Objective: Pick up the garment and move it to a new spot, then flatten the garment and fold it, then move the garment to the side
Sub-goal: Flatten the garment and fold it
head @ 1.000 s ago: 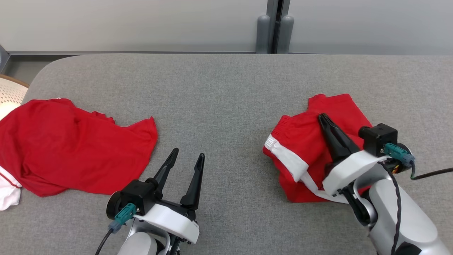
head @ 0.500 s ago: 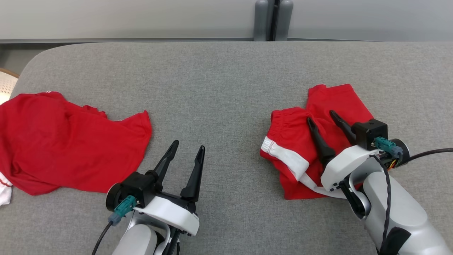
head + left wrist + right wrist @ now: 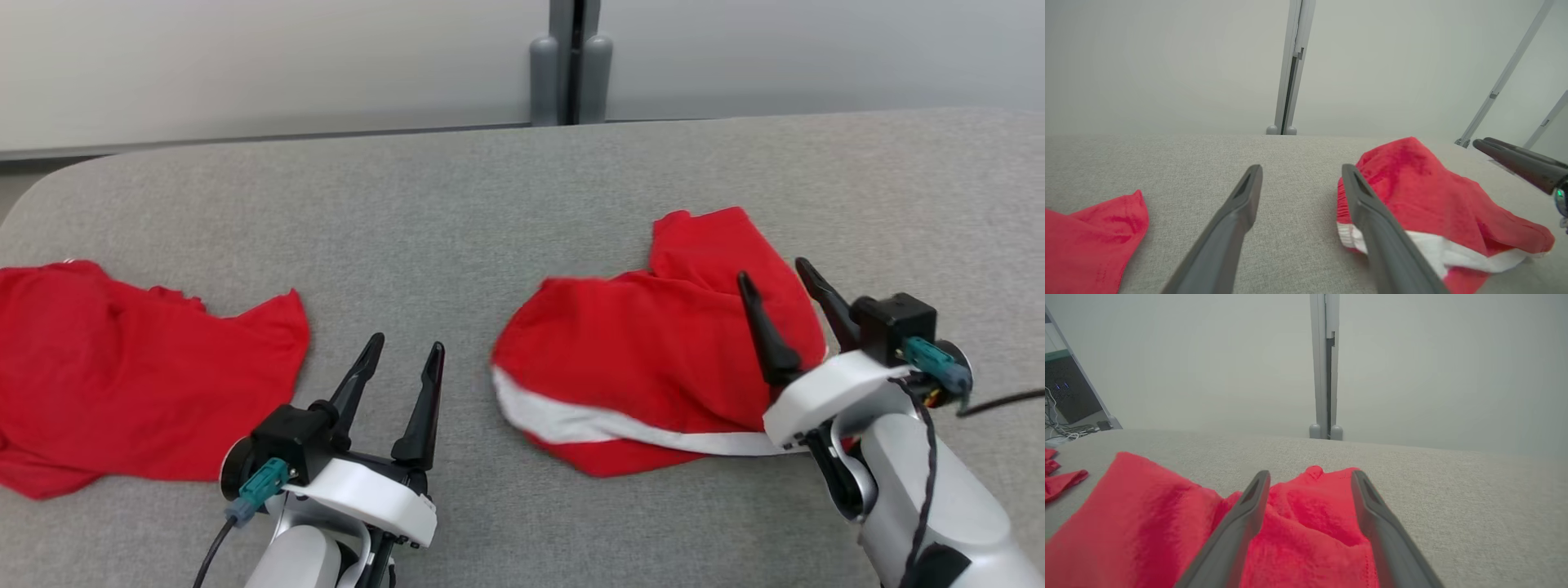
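head cam high, tilted down over tabletop [image 3: 490, 204], left claw [image 3: 408, 341] and right claw [image 3: 772, 270] at bottom; wrist cams low, near the surface, facing far wall [image 3: 1167, 61]; all three share the red garment [image 3: 653, 359]

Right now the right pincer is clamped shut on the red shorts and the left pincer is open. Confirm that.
Not quite. The right pincer is open too: in the head view its fingers stand apart above the red shorts, gripping nothing. The left pincer is open, as you say.
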`<state>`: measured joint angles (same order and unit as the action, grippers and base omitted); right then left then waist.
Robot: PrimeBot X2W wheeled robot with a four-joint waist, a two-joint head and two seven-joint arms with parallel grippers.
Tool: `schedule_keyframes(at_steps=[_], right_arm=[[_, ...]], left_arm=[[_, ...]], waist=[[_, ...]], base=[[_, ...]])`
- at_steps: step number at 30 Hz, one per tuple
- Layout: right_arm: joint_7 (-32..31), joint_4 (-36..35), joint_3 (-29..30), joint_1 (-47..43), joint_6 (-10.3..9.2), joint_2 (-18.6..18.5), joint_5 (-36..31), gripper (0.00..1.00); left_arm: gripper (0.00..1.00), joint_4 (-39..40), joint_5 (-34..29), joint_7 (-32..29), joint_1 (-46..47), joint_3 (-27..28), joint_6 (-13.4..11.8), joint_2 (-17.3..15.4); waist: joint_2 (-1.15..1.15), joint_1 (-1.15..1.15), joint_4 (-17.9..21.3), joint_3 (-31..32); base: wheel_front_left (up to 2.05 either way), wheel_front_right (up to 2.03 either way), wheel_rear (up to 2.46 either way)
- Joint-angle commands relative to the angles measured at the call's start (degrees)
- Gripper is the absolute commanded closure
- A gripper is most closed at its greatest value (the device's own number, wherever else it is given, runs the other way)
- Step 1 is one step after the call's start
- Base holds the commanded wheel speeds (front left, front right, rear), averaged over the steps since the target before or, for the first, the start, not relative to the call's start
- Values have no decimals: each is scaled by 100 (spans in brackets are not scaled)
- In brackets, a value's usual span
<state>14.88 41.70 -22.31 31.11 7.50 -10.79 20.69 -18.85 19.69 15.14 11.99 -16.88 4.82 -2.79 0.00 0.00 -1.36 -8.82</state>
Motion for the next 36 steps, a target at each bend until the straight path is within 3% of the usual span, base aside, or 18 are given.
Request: schedule_keyframes(at_steps=[1,7,14,22,36], right_arm=[[31,-89,67,-143,-2,-51,10,0],[28,-991,706,-985,-2,-127,-216,0],[28,-2022,1503,-2207,-1,181,-585,0],[29,-2284,1638,-2463,-1,401,-846,0],[30,-2331,1698,-2270,-1,437,-863,0]], left_arm=[[0,6,-22,1,-54,40,27,-21],[0,-36,-6,1,-137,173,74,-20],[0,-248,-165,1,-219,319,137,-20],[0,-697,-276,1,-78,278,230,-29],[0,-2325,-94,-5,995,-634,268,-334]], waist=[[0,0,109,97],[0,0,312,210],[0,0,432,244],[0,0,638,142],[0,0,1015,-260]], base=[[0,0,0],[0,0,0],[0,0,0],[0,0,0],[0,0,0]])
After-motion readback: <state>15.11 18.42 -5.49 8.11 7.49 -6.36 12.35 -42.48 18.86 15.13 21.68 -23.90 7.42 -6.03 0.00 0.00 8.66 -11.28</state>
